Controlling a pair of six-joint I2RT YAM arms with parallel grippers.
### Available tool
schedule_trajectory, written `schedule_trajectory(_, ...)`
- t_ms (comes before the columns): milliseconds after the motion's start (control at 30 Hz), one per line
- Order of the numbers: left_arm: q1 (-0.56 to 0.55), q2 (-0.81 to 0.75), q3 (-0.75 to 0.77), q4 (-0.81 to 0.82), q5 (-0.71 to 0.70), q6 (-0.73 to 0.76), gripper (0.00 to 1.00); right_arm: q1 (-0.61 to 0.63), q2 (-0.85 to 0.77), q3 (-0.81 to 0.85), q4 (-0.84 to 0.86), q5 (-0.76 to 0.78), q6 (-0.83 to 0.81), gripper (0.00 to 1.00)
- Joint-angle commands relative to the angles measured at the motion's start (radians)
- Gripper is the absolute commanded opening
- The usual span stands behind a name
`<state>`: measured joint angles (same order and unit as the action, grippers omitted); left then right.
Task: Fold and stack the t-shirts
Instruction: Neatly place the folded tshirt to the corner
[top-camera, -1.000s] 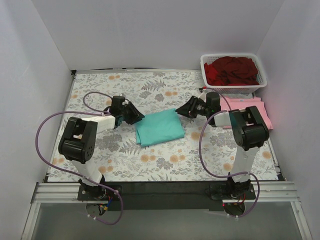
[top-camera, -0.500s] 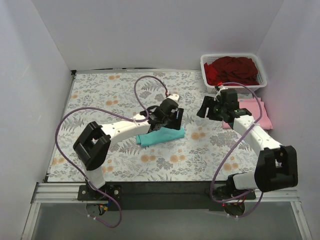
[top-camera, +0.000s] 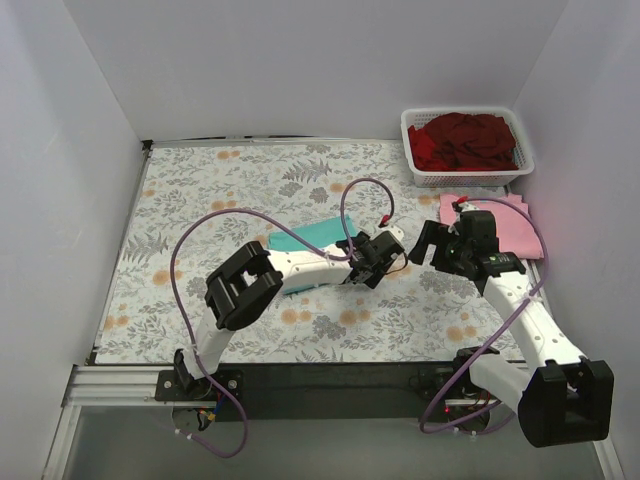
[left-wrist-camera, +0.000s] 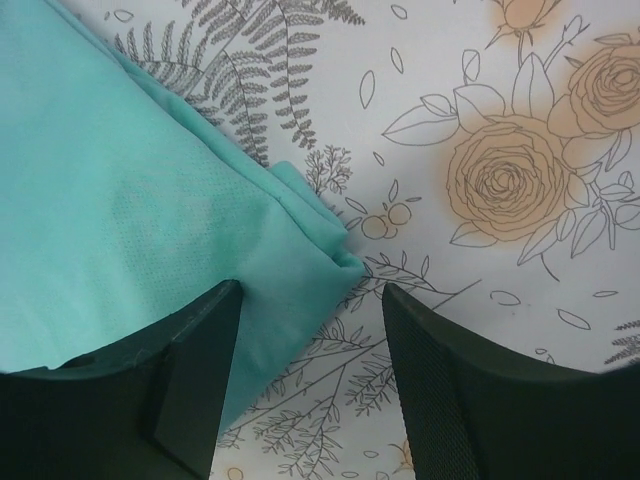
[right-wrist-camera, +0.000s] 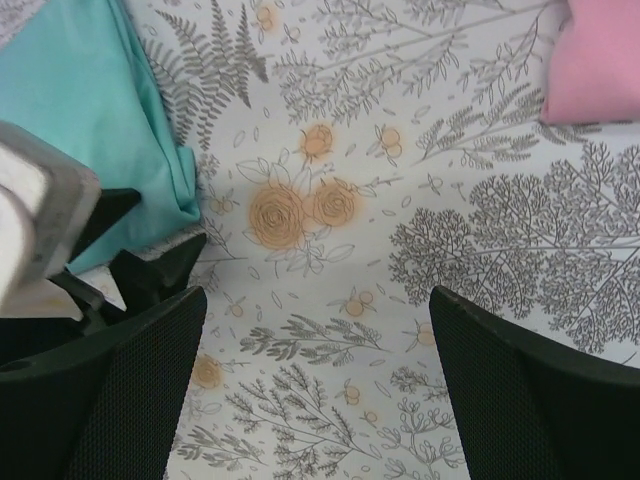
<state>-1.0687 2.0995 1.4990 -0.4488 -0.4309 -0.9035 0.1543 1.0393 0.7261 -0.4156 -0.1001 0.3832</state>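
A folded teal-green t-shirt (top-camera: 308, 237) lies mid-table, partly under my left arm. My left gripper (top-camera: 372, 262) is open at its right corner; in the left wrist view the shirt (left-wrist-camera: 120, 200) has that corner lying loose between the spread fingers (left-wrist-camera: 190, 370) of the gripper (left-wrist-camera: 310, 295). My right gripper (top-camera: 425, 243) hangs open over bare tablecloth just right of it, nothing between its fingers (right-wrist-camera: 530, 380). The right gripper (right-wrist-camera: 318, 295) sees the teal shirt (right-wrist-camera: 90, 100) at upper left and the pink t-shirt (right-wrist-camera: 600, 60) at upper right. The folded pink t-shirt (top-camera: 505, 225) lies right. Dark red t-shirts (top-camera: 465, 140) fill the basket.
The white lattice basket (top-camera: 415, 165) stands at the back right corner. The table (top-camera: 200, 190) has a floral cloth and white walls on three sides. My left arm's purple cable (top-camera: 355, 195) loops above the teal shirt.
Both grippers have opened. The left arm has swung right across the teal shirt to its right corner. The right gripper has pulled back right and nearer, off the shirt.
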Motion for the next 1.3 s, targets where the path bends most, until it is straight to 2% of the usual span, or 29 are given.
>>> schedule_trajectory(0,-0.004,-0.007,0.049,-0.014,-0.077,0.054,0.56,-0.01,-0.039,-0.046,-0.017,-0.012,0.022,0.98)
schedule_trajectory(267,-0.046,0.045,0.033,-0.016,-0.12,0.086,0.47,-0.012,-0.021,-0.091,0.0,-0.052,0.026,0.98)
schedule_trajectory(300,-0.048,0.051,0.027,-0.014,-0.123,0.084,0.39,-0.012,-0.016,-0.091,0.011,-0.053,0.025,0.98)
schedule_trajectory(400,-0.05,0.065,0.023,-0.014,-0.131,0.078,0.32,-0.012,-0.004,-0.091,0.038,-0.067,0.022,0.98)
schedule_trajectory(500,-0.06,0.06,0.014,-0.016,-0.141,0.071,0.14,-0.013,0.028,-0.093,0.055,-0.095,0.022,0.98)
schedule_trajectory(533,-0.062,0.045,0.0,-0.014,-0.143,0.066,0.02,-0.013,0.037,-0.094,0.066,-0.105,0.026,0.98)
schedule_trajectory(567,-0.062,0.034,-0.008,-0.014,-0.143,0.058,0.0,-0.015,0.048,-0.099,0.072,-0.113,0.029,0.98)
schedule_trajectory(833,-0.062,-0.165,-0.173,0.054,-0.115,-0.018,0.0,-0.016,0.133,-0.132,0.232,-0.269,0.104,0.98)
schedule_trajectory(967,-0.062,-0.268,-0.23,0.088,-0.094,-0.044,0.0,-0.016,0.203,-0.145,0.406,-0.377,0.184,0.98)
schedule_trajectory(1133,-0.062,-0.306,-0.244,0.101,-0.091,-0.044,0.0,-0.004,0.384,-0.12,0.592,-0.53,0.29,0.98)
schedule_trajectory(1267,-0.062,-0.314,-0.246,0.099,-0.083,-0.048,0.0,0.04,0.507,-0.08,0.678,-0.569,0.347,0.98)
